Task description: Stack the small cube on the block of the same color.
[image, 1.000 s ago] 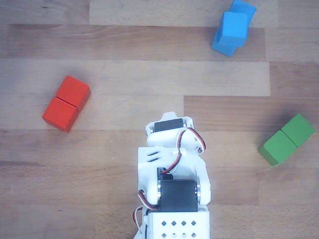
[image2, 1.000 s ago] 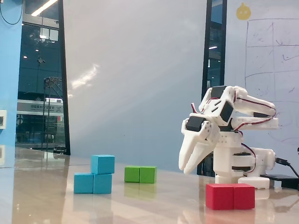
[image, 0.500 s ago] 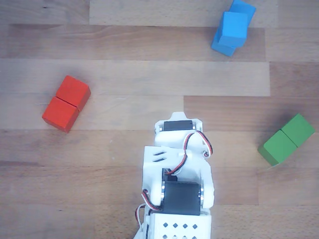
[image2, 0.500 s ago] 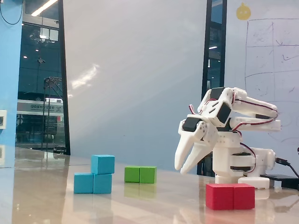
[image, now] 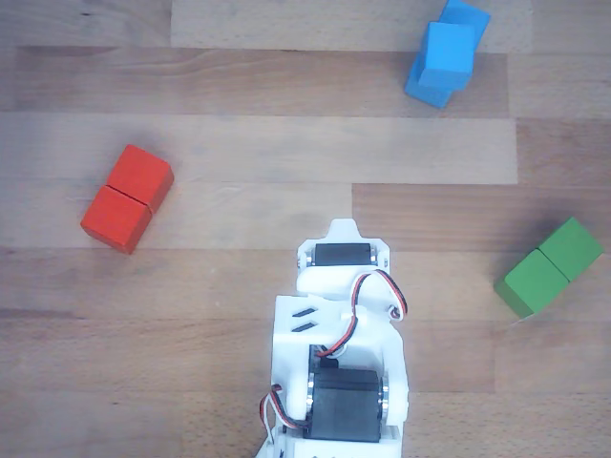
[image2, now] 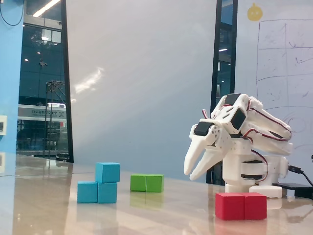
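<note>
Fixed view: small cube (image2: 107,172) sits atop blue block (image2: 97,192), unlabelled.

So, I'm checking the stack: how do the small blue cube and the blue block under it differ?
The small cube is a single plain cube, while the blue block is oblong, two cubes long with a groove across its middle. The small cube sits on top, over one end of the blue block in the fixed view, while the blue block rests on the table. In the other view the small cube looks slightly twisted against the blue block. Both share the same light blue.
</note>
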Robot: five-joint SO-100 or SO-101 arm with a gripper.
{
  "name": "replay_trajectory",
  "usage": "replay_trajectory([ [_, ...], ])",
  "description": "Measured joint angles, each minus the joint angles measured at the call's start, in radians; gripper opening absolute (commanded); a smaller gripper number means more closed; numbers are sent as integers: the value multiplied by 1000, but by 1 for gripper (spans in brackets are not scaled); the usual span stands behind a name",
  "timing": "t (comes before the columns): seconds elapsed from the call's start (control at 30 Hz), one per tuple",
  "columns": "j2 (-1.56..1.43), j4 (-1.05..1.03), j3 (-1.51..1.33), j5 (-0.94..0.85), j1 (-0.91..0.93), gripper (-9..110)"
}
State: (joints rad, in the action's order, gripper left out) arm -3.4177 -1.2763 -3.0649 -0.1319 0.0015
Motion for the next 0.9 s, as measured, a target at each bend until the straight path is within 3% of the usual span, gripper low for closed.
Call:
replay_trajectory([
  [0.7,0,0,0,6,0,5],
  [0.9,0,0,0,12,0,-1],
])
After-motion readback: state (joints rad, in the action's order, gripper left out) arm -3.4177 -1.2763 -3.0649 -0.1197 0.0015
